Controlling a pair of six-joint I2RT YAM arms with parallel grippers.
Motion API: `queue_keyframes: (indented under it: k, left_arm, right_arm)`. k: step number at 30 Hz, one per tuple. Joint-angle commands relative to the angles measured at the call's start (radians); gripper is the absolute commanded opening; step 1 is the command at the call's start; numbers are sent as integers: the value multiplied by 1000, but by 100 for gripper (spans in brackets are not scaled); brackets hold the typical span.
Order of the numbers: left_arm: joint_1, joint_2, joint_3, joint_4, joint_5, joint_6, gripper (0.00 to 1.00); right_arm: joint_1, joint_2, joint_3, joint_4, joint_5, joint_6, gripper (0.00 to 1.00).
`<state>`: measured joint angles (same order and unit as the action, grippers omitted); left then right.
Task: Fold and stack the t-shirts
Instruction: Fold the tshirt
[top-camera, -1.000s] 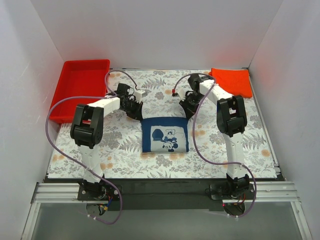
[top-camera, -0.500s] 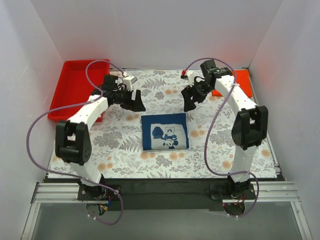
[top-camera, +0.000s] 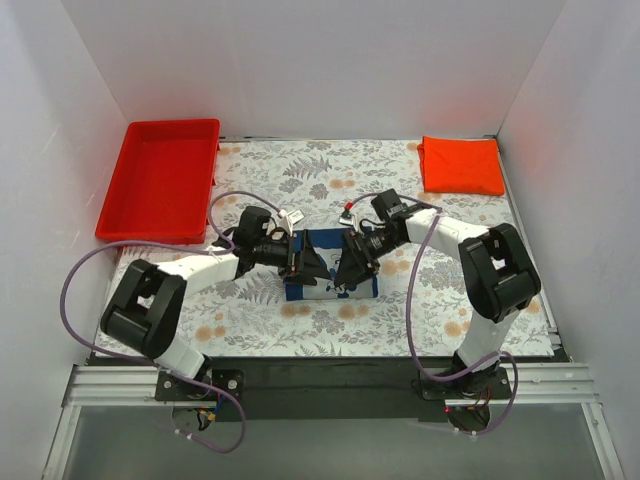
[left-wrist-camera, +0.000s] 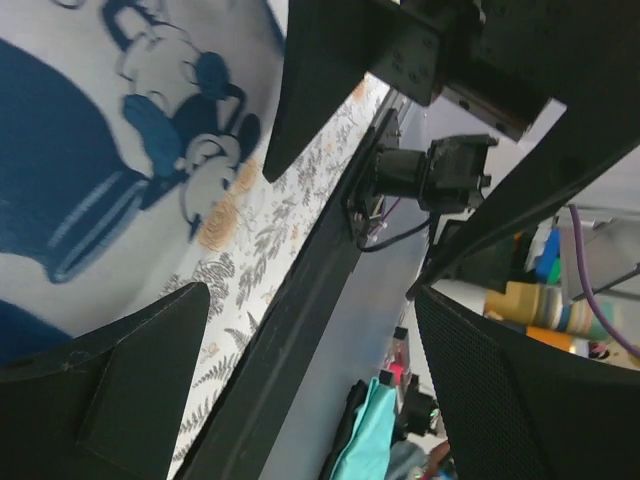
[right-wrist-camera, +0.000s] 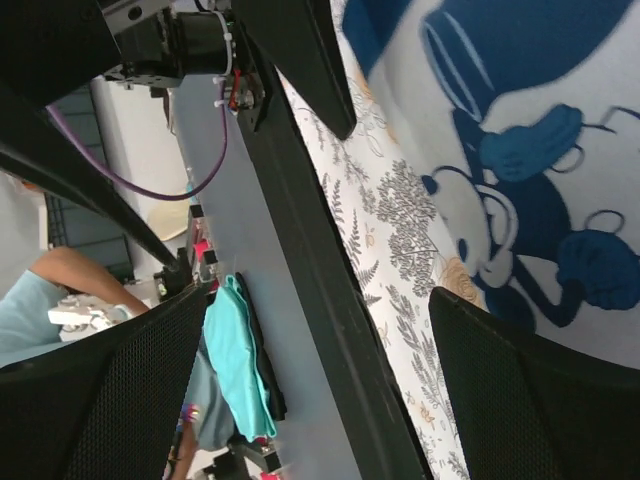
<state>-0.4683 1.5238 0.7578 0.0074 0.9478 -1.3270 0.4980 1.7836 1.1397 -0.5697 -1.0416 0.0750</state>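
The navy t-shirt (top-camera: 322, 240) with its white cartoon print lies folded square at the table's middle. Both grippers hang over it, facing each other. My left gripper (top-camera: 308, 267) is over its left half and my right gripper (top-camera: 347, 271) over its right half, both open with nothing between the fingers. In the left wrist view the print (left-wrist-camera: 110, 150) shows past my open left gripper (left-wrist-camera: 320, 390). In the right wrist view the print (right-wrist-camera: 520, 140) lies beside my open right gripper (right-wrist-camera: 315, 390). The orange-red t-shirt (top-camera: 460, 165) lies folded at the back right corner.
A red plastic tray (top-camera: 160, 178) stands at the back left. The floral tablecloth (top-camera: 450, 290) covers the table. White walls close in the left, back and right. The black front rail (left-wrist-camera: 300, 300) runs along the near edge.
Both arms have swung in from the back of the table and risen over the navy t-shirt. Their jaws now stand wide apart.
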Motion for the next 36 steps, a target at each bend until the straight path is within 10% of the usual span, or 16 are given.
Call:
queue_keyframes:
  k: [1,12,17,21,36]
  left_arm:
    - [7,82,-31,135,-14,-92,83]
    - [152,257,-89,-35,-147,46,88]
    - [91,44,-81,-127,120,176,88]
    - [80,-134,-46,-75,73,121,88]
    - [166,358,95,204,-5,-104,88]
  right_arm:
    - [-22,32,-69,175,-9,97,98]
    - [-219,201,-152,151,94,11,98]
    - [-205,-25,-132,126,-67,69,98]
    - [-205,-128,-66,222,-78,166,98]
    - [-193,250,74,423,74,116,98]
